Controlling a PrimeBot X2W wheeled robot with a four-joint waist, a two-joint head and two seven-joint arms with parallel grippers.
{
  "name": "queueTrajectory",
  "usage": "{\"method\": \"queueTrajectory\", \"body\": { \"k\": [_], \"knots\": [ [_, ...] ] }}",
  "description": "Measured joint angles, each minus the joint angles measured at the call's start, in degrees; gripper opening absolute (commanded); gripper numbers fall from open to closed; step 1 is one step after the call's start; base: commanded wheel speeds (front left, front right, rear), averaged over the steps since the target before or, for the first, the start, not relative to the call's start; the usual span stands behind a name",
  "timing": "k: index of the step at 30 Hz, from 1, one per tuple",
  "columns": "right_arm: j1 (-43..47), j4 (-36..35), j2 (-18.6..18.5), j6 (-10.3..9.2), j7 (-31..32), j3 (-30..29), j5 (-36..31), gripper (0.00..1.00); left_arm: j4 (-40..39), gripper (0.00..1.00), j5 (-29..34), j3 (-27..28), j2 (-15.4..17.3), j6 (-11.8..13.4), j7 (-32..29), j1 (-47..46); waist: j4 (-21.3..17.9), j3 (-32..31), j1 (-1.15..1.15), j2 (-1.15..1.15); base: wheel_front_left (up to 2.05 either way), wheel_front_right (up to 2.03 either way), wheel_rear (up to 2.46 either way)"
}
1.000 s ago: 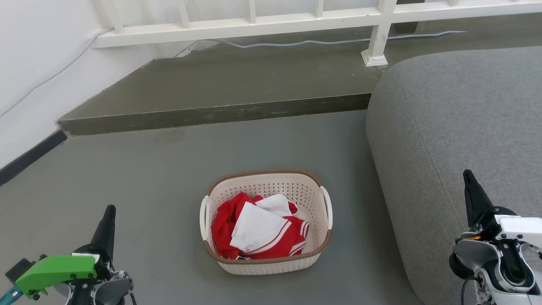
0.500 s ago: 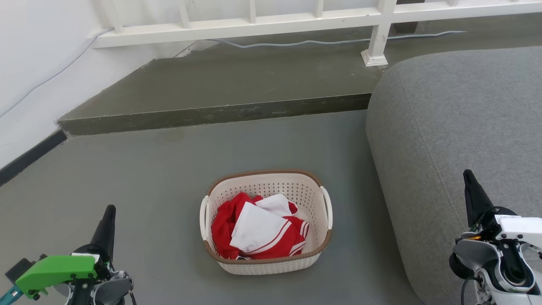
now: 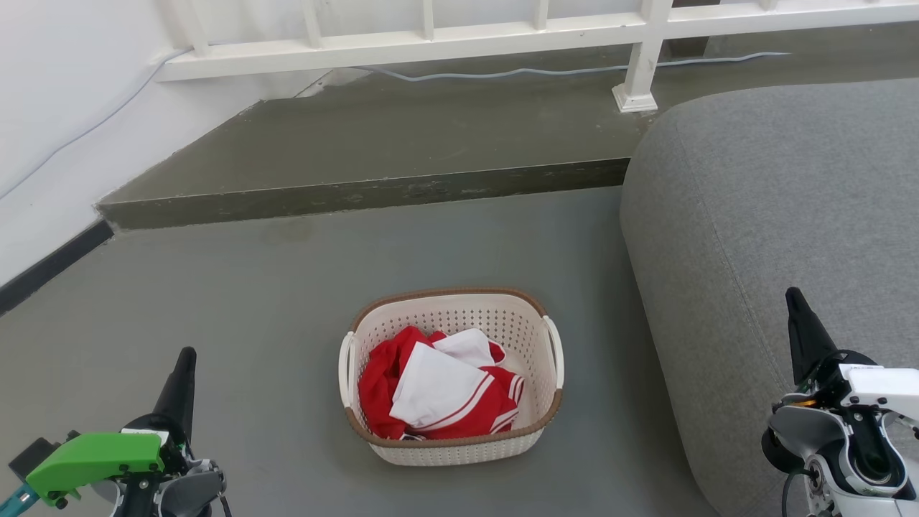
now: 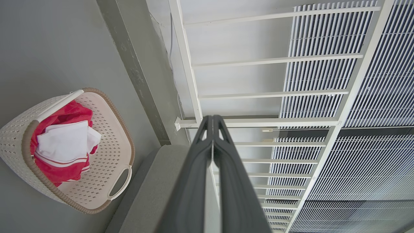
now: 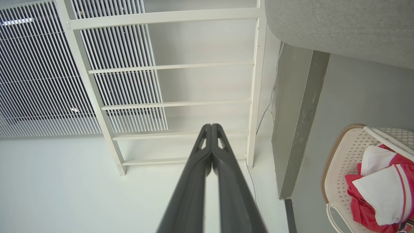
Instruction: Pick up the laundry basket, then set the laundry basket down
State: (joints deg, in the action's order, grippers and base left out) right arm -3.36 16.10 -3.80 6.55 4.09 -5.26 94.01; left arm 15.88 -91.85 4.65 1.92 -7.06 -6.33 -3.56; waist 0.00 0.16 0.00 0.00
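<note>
The left tool (image 3: 186,357) and right tool (image 3: 792,296) have fingers pressed together, holding nothing, well apart from the laundry basket (image 3: 451,446) between them.

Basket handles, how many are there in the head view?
2. The left handle is on the basket's left side; the right handle is on the side toward the sofa. None seems hidden.

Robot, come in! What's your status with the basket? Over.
Left hand shut, empty. Right hand shut, empty. Laundry basket on the floor between them, untouched, red-and-white clothes inside. Grey sofa close on its right.
</note>
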Motion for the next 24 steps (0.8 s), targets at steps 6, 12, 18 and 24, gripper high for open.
{"method": "queueTrajectory", "body": {
  "k": [6,12,18,24],
  "knots": [
    [0.0,0.0,0.0,0.0,0.0,0.0,0.0,0.0,0.0,0.0,0.0,0.0,0.0,0.0,0.0,0.0,0.0,0.0,0.0,0.0,0.0,0.0,0.0],
    [0.0,0.0,0.0,0.0,0.0,-0.1,0.0,0.0,0.0,0.0,0.0,0.0,0.0,0.0,0.0,0.0,0.0,0.0,0.0,0.0,0.0,0.0,0.0],
    [0.0,0.0,0.0,0.0,0.1,-0.1,0.0,0.0,0.0,0.0,0.0,0.0,0.0,0.0,0.0,0.0,0.0,0.0,0.0,0.0,0.0,0.0,0.0],
    [0.0,0.0,0.0,0.0,0.1,-0.1,0.0,0.0,0.0,0.0,0.0,0.0,0.0,0.0,0.0,0.0,0.0,0.0,0.0,0.0,0.0,0.0,0.0]
  ]
}}
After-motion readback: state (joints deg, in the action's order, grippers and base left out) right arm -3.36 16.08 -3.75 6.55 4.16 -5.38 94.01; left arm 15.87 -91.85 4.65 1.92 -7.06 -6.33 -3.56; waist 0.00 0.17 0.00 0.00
